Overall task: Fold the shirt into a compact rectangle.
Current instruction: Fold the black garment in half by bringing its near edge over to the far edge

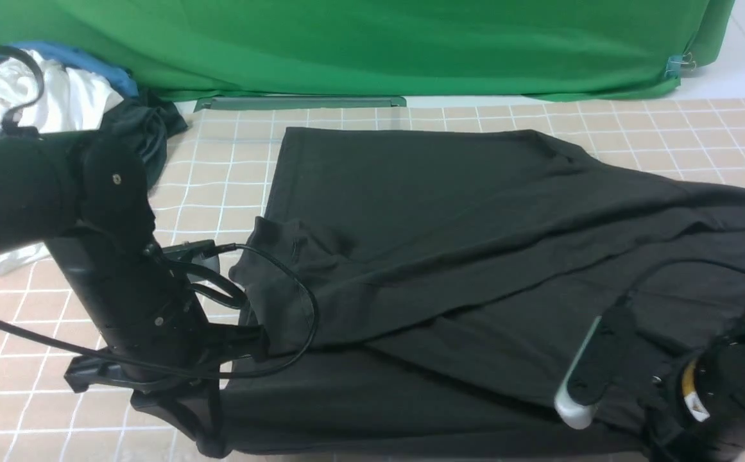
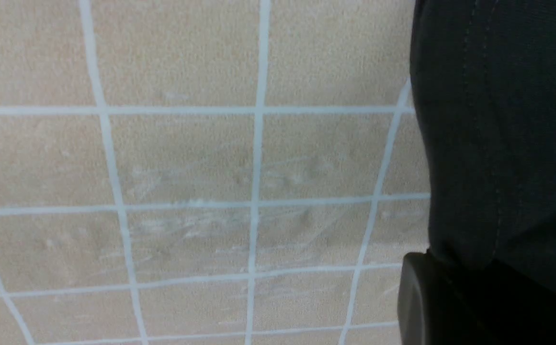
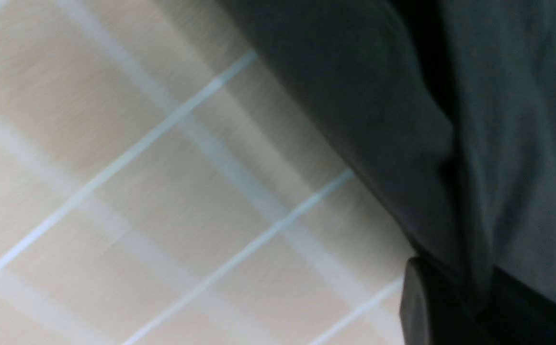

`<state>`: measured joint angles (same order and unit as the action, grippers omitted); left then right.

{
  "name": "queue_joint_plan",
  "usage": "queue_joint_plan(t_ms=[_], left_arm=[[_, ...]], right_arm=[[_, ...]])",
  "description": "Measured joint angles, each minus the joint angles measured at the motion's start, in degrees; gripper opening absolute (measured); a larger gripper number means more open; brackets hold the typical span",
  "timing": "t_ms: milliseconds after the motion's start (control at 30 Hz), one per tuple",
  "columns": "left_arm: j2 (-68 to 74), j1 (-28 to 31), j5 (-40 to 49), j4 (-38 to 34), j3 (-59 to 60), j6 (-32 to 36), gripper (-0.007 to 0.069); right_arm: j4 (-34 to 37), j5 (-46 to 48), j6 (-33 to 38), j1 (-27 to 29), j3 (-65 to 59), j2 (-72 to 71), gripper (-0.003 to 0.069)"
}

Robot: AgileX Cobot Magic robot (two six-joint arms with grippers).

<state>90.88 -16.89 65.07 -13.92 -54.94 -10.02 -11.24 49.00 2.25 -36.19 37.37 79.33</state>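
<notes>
The black shirt [image 1: 449, 256] lies spread over most of the tiled table [image 1: 218, 186], creased, with one layer folded over another. Its left edge is lifted and bunched at my left gripper [image 1: 253, 340]. In the left wrist view a hemmed edge of the shirt [image 2: 488, 143] runs in between the jaws of the left gripper [image 2: 474, 292], which is shut on it. My right arm [image 1: 725, 391] is low at the near right over the cloth, its jaws hidden there. The right wrist view is blurred; the right gripper [image 3: 479, 306] pinches a fold of shirt [image 3: 402, 120].
A pile of other clothes sits at the back left: a white garment [image 1: 64, 99], a blue one [image 1: 90, 61] and a small dark one [image 1: 147, 131]. A green backdrop [image 1: 359, 45] hangs behind the table. The left arm's cable [image 1: 301, 301] loops over the shirt.
</notes>
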Motion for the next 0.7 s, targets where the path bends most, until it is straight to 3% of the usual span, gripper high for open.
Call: queue_joint_plan(t_ms=[200, 400, 567, 700], left_arm=[[-1.27, 0.00, 0.61, -0.97, 0.17, 0.00, 0.0029], [-1.51, 1.01, -2.08, -0.88, -5.26, -3.31, 0.0029], [1.38, 3.83, -2.85, -1.86, -14.37, -4.71, 0.0029], [10.13, 6.08, -4.04, -5.40, -25.78, -4.66, 0.0029]], right_arm=[[3.39, 3.05, -2.95, 0.00, -2.53, -6.46, 0.0080], [-0.78, 3.09, -6.22, 1.25, 1.19, -6.84, 0.0080], [-1.96, -0.89, -5.25, 7.47, 6.90, -1.76, 0.0080], [-2.54, -11.24, -2.25, 16.39, 14.98, 7.61, 0.0080]])
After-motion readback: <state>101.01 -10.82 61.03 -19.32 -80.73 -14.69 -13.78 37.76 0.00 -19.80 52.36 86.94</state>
